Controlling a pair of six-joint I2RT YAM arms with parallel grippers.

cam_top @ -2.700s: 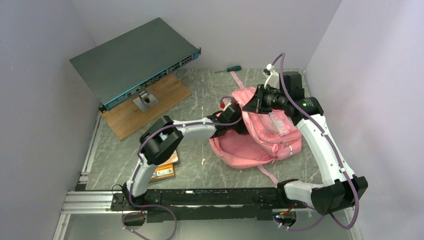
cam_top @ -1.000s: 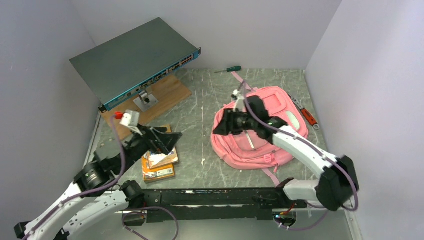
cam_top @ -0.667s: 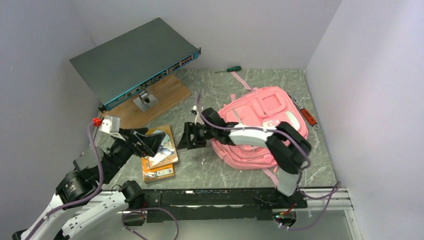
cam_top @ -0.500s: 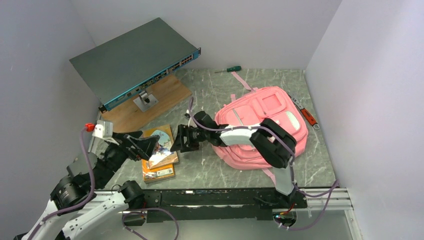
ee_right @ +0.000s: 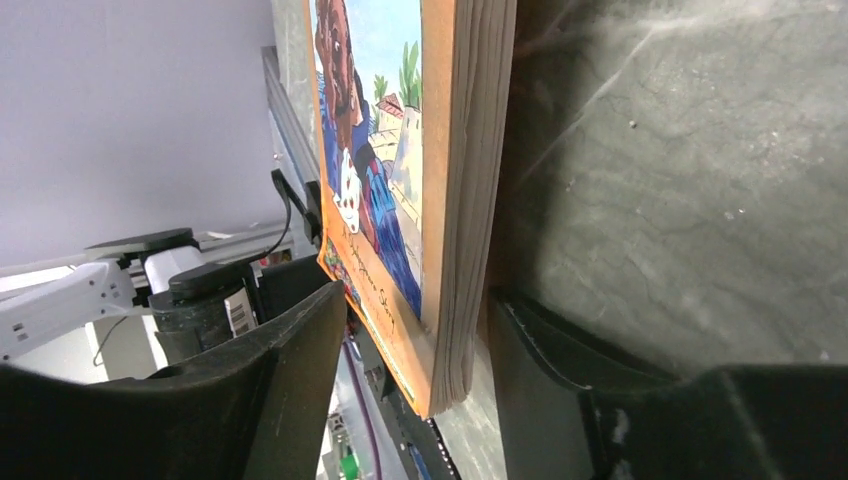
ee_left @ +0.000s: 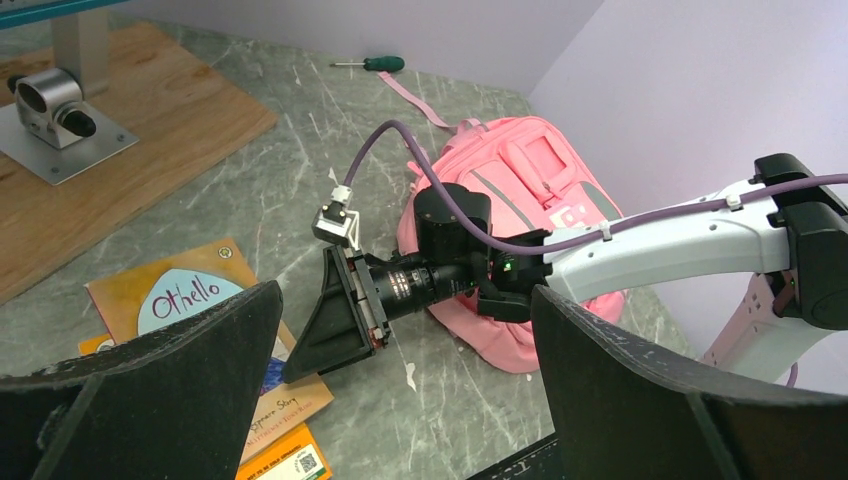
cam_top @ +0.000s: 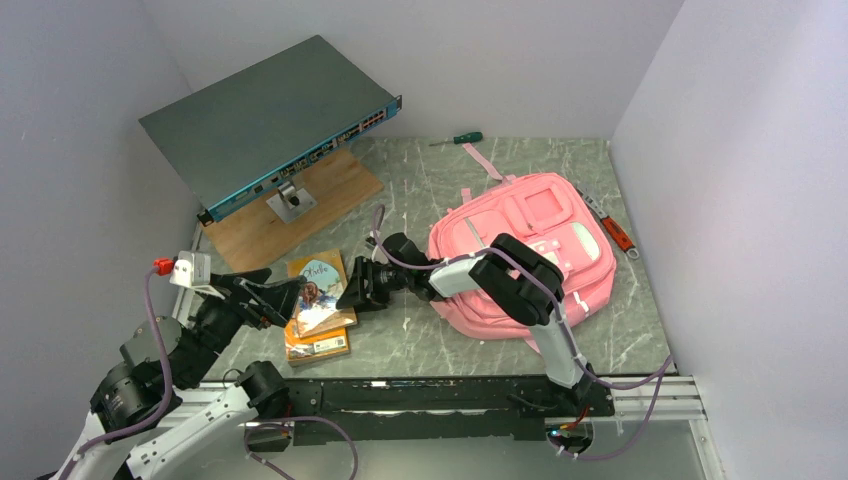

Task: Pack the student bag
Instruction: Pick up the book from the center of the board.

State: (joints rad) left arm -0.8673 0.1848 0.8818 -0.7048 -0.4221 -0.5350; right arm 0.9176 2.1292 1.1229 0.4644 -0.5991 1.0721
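Note:
The pink student bag [cam_top: 540, 235] lies flat on the right half of the table, also in the left wrist view [ee_left: 520, 185]. A short stack of books lies at the near left, with an "Othello" paperback [cam_top: 318, 290] [ee_left: 180, 295] on top. My right gripper [cam_top: 352, 290] [ee_left: 300, 360] reaches left from the bag and stands open astride that book's right edge. In the right wrist view the book [ee_right: 400, 150] sits between the jaws [ee_right: 420, 300], with a gap on the cover side. My left gripper [cam_top: 270, 290] [ee_left: 405, 300] hangs wide open and holds nothing, above the books' left side.
A grey network switch [cam_top: 270, 115] stands on a mount on a wooden board [cam_top: 290, 205] at the back left. A green-handled screwdriver [cam_top: 460, 138] lies at the back. A red-handled tool [cam_top: 612, 230] lies by the right wall. An orange book [cam_top: 320, 345] is lowest in the stack.
My right arm has swung left from over the bag to the books, and its jaws now straddle the top book's edge. My left arm has drawn back toward the near-left corner.

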